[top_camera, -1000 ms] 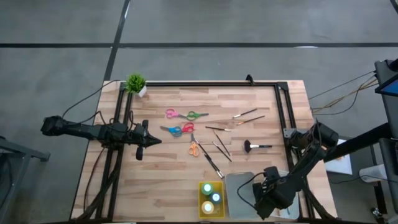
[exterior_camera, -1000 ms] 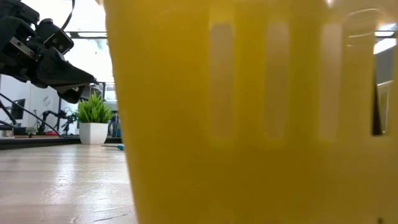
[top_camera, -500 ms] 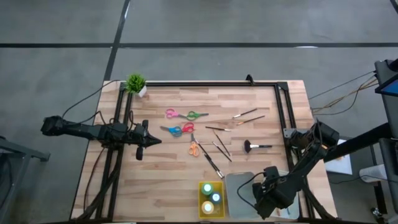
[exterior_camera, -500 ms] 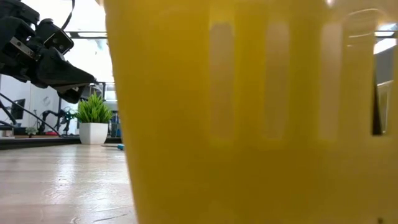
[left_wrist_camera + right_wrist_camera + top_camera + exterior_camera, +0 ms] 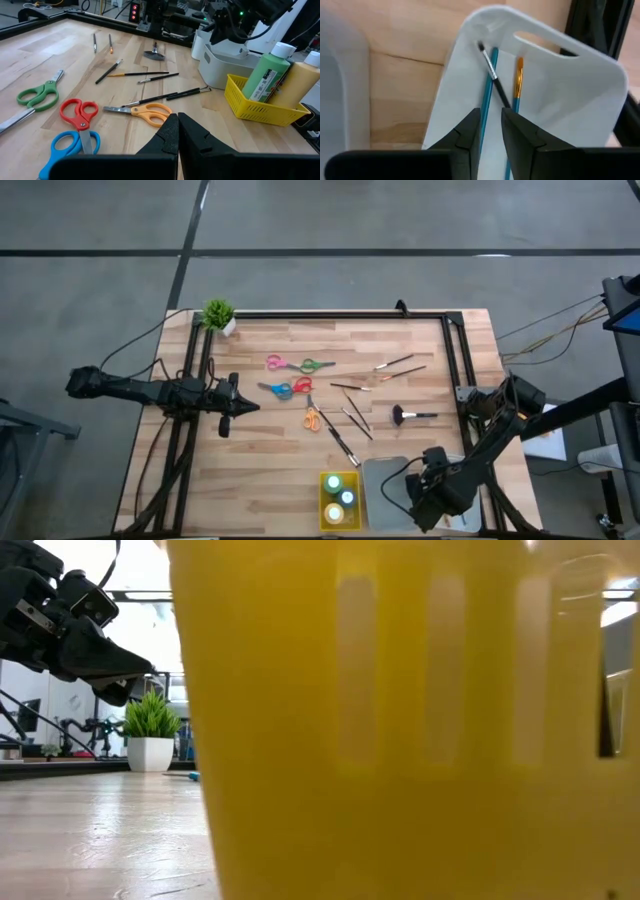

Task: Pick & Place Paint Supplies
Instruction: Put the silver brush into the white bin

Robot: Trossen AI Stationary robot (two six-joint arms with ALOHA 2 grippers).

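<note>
Brushes [image 5: 490, 75] lie in the white tray [image 5: 560, 100] under our right pincer [image 5: 491, 131], slightly parted, empty. More wait mid-table [image 5: 360, 412]: light, stiff, prone to rolling, so we'd pinch mid-handle. Left pincer [image 5: 178, 131] hangs closed, empty.

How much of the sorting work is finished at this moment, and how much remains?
Done: paint bottles stand in the yellow tray, and three brushes lie in the white tray. In hand: the right gripper hangs open just above those brushes, holding nothing. Left: five scissors and several brushes on the table. The left gripper waits shut.
</note>
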